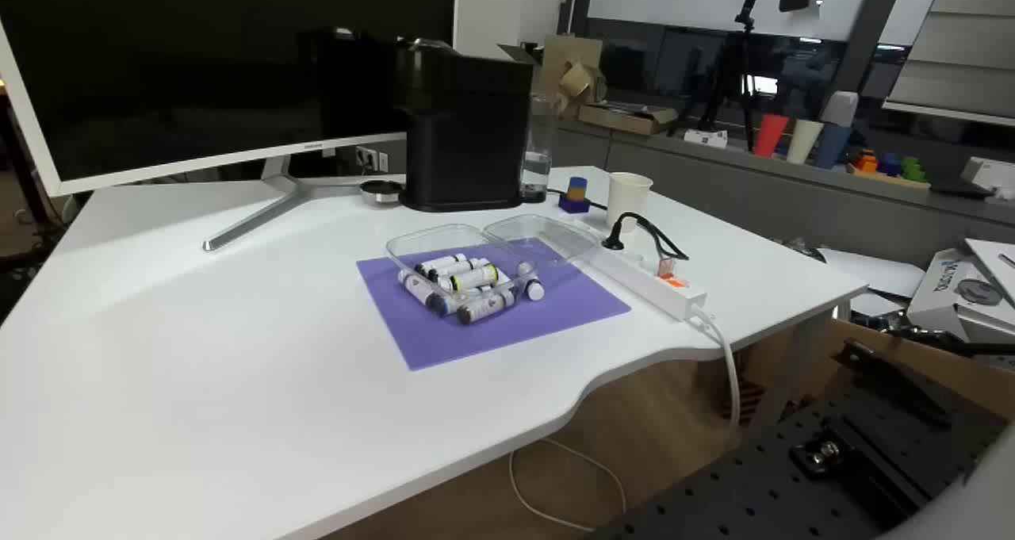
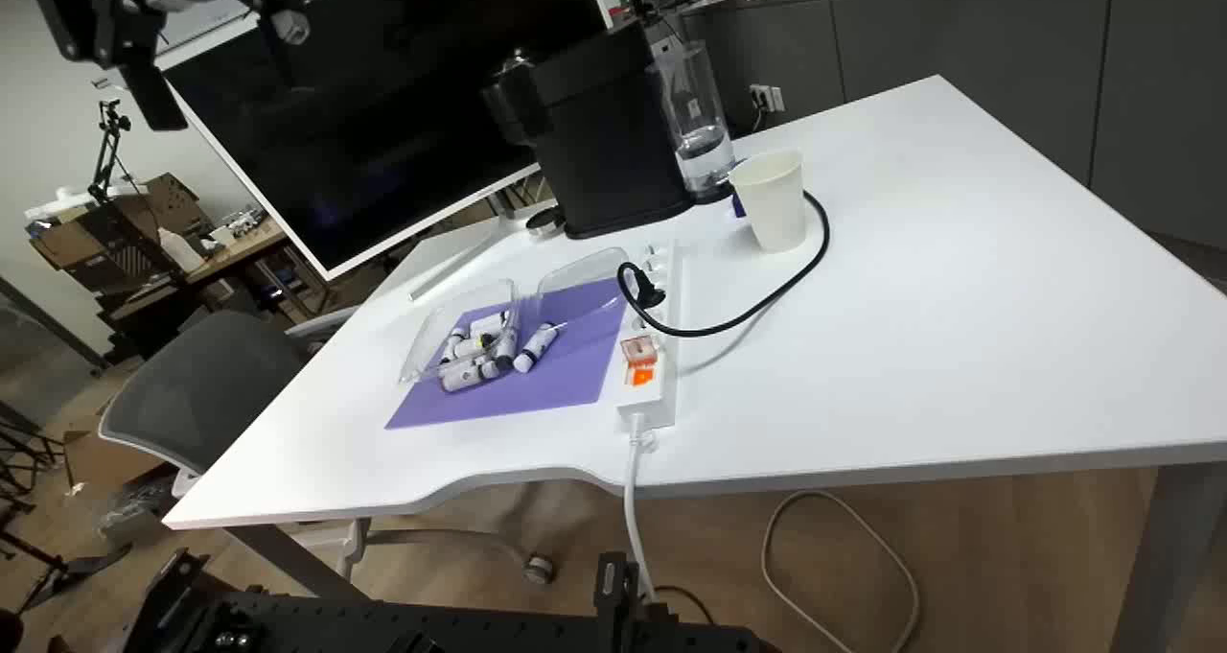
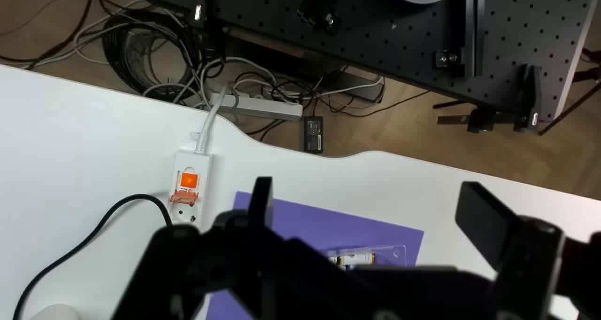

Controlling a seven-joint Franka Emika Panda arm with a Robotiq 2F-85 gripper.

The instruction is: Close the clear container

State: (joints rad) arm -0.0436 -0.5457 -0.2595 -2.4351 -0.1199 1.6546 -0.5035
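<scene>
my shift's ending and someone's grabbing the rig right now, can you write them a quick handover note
Gripper: open and empty.
Clear container: on the purple mat, lid open, small bottles in its base.
One loose bottle lies beside the base.
Done: no closing step shows yet.
Left: swing the lid over the base and press it shut; the loose bottle may need moving first.

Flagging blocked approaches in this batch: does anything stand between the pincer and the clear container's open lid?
From above, nothing visible stands between the open pincer and most of the lid. Along its outer edge, a power strip with a black plug and cable sits close in both exterior views and may crowd a grip there.
</scene>
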